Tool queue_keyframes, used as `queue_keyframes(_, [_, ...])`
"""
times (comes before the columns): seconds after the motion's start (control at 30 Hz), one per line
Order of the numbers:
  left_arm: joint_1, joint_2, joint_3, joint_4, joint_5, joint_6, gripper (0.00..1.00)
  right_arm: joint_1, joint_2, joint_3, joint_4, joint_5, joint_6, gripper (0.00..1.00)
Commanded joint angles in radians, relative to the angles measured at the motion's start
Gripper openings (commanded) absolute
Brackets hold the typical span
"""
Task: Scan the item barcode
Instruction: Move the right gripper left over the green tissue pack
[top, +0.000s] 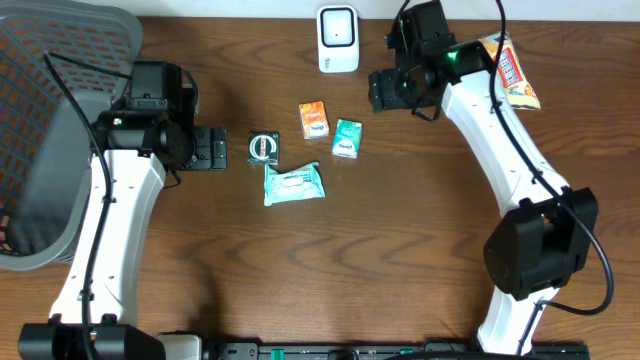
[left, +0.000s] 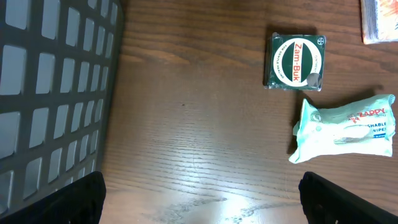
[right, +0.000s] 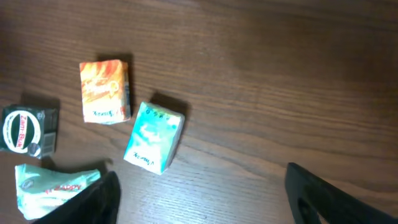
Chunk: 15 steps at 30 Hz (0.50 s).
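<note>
A white barcode scanner (top: 338, 38) stands at the table's far edge. In front of it lie an orange box (top: 313, 120) (right: 104, 91), a teal box (top: 346, 138) (right: 153, 137), a green Zam-Buk tin (top: 264, 148) (left: 295, 61) and a wipes pack (top: 293, 184) (left: 346, 127). My right gripper (top: 385, 90) (right: 205, 199) hovers open and empty to the right of the two boxes, below the scanner. Left of the tin, my left gripper (top: 212, 150) (left: 202, 202) is open wide over bare wood, holding nothing.
A grey mesh basket (top: 50, 130) (left: 50, 93) fills the left side, close behind my left arm. A colourful snack bag (top: 515, 72) lies at the far right, beside my right arm. The table is dark wood.
</note>
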<state>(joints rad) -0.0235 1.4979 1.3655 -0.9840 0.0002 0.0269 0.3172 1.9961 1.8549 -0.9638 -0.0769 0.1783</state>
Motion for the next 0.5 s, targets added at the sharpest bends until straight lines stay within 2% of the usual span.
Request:
queue_keyframes(0.0, [0.0,0.006,-0.007,-0.001,-0.009,0.006,0.98,0.016,-0.014,-0.002,-0.002,-0.013,0.009,0.71])
queue_keyframes(0.07, [0.0,0.006,-0.007,-0.001,-0.009,0.006,0.98,0.016,-0.014,-0.002,-0.01,-0.012,0.032,0.58])
queue_keyframes(0.13, [0.0,0.006,-0.007,-0.001,-0.009,0.006,0.98,0.018,-0.014,-0.004,-0.017,-0.012,0.075,0.5])
queue_keyframes(0.3, [0.0,0.006,-0.007,-0.001,-0.009,0.006,0.98,0.022,-0.014,-0.021,-0.017,-0.014,0.18,0.49])
queue_keyframes(0.47, [0.0,0.006,-0.007,-0.001,-0.009,0.006,0.98,0.044,-0.014,-0.087,0.019,-0.02,0.192,0.48])
